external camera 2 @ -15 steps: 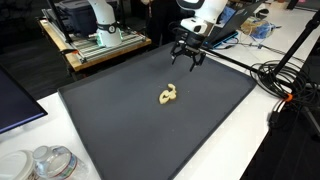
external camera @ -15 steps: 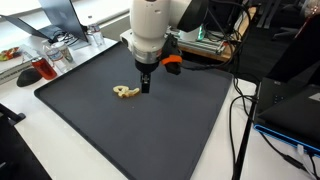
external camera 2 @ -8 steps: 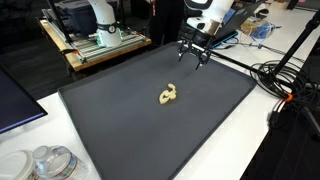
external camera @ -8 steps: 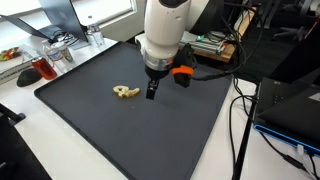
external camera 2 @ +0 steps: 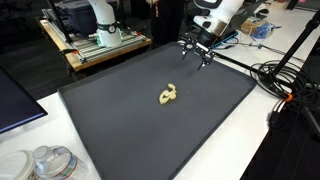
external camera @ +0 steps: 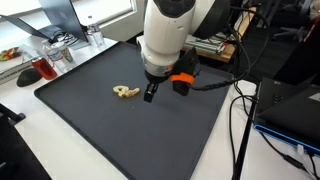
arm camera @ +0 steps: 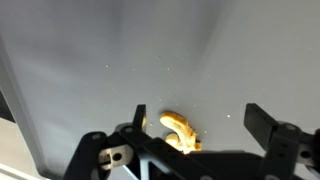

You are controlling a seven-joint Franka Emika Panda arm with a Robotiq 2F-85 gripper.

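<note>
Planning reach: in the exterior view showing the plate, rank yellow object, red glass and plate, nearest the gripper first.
1. Yellow object, on the mat beside the gripper.
2. Red glass, off the mat's corner.
3. Plate, at the picture's left edge.

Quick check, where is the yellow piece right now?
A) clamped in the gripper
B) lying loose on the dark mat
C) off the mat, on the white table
B: the yellow piece lies on the dark mat, while the gripper hangs open and apart from it.
</note>
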